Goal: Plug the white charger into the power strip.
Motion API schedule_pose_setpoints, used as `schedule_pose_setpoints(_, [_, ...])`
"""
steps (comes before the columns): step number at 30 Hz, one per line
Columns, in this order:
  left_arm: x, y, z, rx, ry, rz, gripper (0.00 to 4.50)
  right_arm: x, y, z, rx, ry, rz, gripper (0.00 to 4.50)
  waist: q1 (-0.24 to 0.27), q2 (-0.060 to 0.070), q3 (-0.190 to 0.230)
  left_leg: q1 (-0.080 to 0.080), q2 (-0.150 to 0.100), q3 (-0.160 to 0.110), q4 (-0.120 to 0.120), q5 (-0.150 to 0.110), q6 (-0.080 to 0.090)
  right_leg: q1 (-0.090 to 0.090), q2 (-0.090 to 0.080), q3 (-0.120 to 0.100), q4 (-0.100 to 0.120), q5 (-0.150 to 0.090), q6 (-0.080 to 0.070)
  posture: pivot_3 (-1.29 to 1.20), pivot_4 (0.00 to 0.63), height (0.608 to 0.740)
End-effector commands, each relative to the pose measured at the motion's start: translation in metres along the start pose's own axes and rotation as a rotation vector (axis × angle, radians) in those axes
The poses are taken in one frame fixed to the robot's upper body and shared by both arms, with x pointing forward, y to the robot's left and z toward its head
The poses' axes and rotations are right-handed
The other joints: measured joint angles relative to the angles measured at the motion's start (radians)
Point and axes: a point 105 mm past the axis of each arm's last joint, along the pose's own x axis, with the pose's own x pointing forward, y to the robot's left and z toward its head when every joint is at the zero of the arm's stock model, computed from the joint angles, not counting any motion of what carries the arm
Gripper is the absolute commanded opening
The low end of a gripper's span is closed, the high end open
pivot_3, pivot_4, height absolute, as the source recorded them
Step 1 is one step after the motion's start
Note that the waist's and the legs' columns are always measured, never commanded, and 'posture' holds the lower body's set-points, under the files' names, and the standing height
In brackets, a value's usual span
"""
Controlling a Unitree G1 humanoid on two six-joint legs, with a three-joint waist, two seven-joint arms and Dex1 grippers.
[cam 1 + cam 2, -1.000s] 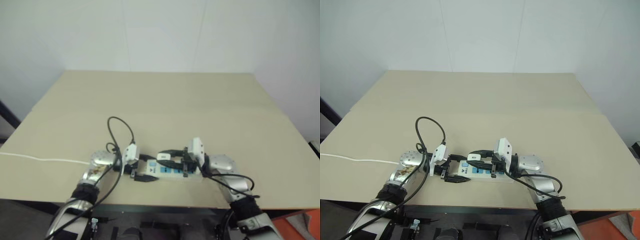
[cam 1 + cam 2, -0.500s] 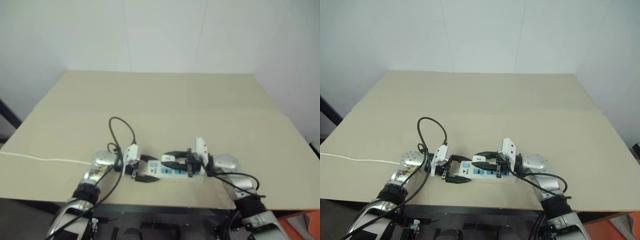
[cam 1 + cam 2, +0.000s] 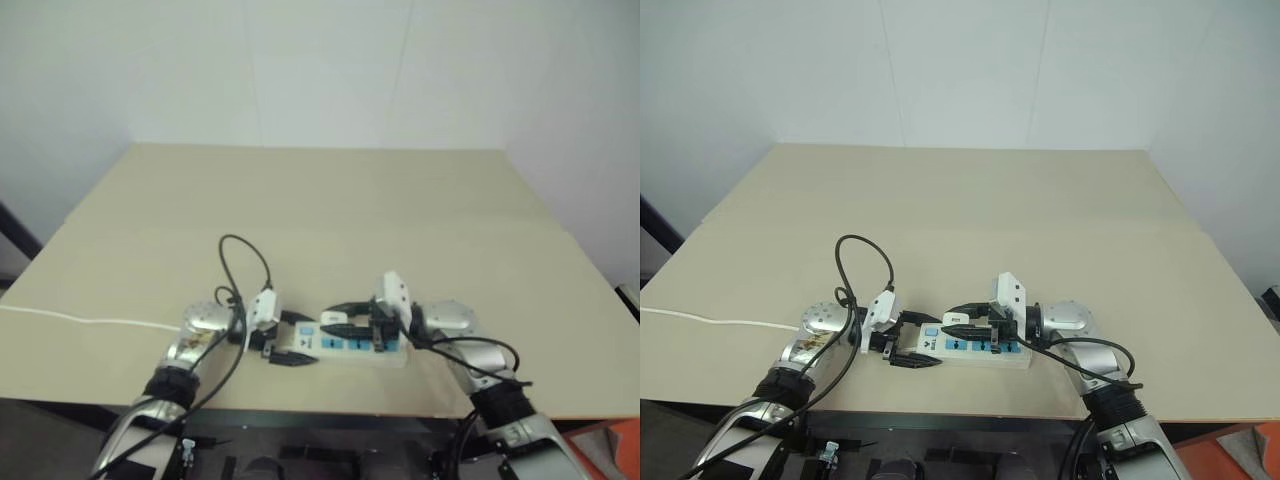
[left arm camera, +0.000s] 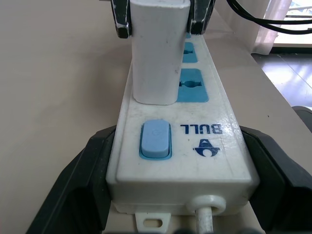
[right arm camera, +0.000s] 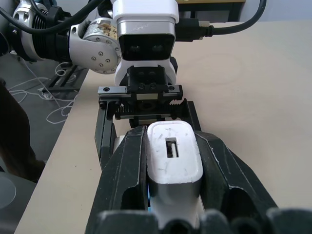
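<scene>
White charger (image 4: pixel 155 53) seated in power strip (image 4: pixel 185 146), right tool (image 5: pixel 173 195) flanking it

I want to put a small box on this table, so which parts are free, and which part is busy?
The table is bare from the far edge to the power strip, and along the right side edge. The near edge is crowded: both hands, left hand and right hand, the white charger and the white cord.
</scene>
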Motion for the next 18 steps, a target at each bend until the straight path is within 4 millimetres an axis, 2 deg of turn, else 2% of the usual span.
schedule_pose_setpoints(1, [-0.001,0.0,0.001,0.005,0.012,-0.008,3.28,0.006,0.016,-0.026,0.082,0.093,0.047,2.68,-0.003,-0.001,-0.001,0.0,0.0,0.0,0.0,0.0,0.0,0.0,0.0,0.0,0.0,0.0,0.0,0.0,0.15,0.74])
schedule_pose_setpoints(6, [-0.003,0.003,0.0,0.002,0.025,0.009,3.28,0.007,0.019,-0.024,0.106,0.113,0.088,4.47,-0.003,-0.002,-0.002,0.002,0.0,0.0,0.0,0.0,0.0,0.002,0.0,0.0,0.0,0.0,0.0,0.0,0.15,0.74])
schedule_pose_setpoints(7, [-0.003,0.003,0.0,0.003,0.026,0.016,3.28,0.007,0.02,-0.024,0.109,0.117,0.094,4.47,-0.003,-0.002,-0.002,0.002,0.0,0.0,0.0,0.0,0.0,0.002,0.0,0.0,0.0,0.0,0.0,0.0,0.15,0.74])
schedule_pose_setpoints(9, [-0.005,0.005,0.002,-0.011,0.028,0.018,4.0,0.006,0.019,-0.025,0.104,0.125,0.093,4.5,-0.003,-0.002,-0.002,0.002,0.001,0.0,0.0,0.0,0.0,0.002,0.0,0.0,-0.001,0.0,0.0,0.0,0.15,0.74])
schedule_pose_setpoints(11, [-0.009,0.006,0.008,-0.031,0.014,0.012,4.48,0.006,0.017,-0.026,0.097,0.128,0.083,4.5,-0.004,-0.003,-0.002,0.002,0.001,0.0,0.0,0.0,0.0,0.002,0.0,0.0,0.0,0.0,0.0,0.0,0.15,0.74])
schedule_pose_setpoints(15, [-0.025,0.01,0.026,-0.021,-0.006,0.028,4.48,0.004,0.01,-0.022,0.068,0.121,0.049,4.5,-0.007,-0.003,-0.002,0.002,0.001,0.0,-0.001,0.0,0.0,0.001,0.001,0.0,0.0,0.0,0.0,0.0,0.15,0.74])
schedule_pose_setpoints(18, [-0.04,0.009,0.041,-0.013,-0.012,0.039,4.48,-0.01,0.0,-0.004,0.015,0.086,-0.004,4.5,-0.007,-0.002,-0.002,0.001,0.001,0.0,-0.001,0.0,0.0,0.001,0.001,0.0,0.0,0.0,0.0,0.0,0.15,0.74])
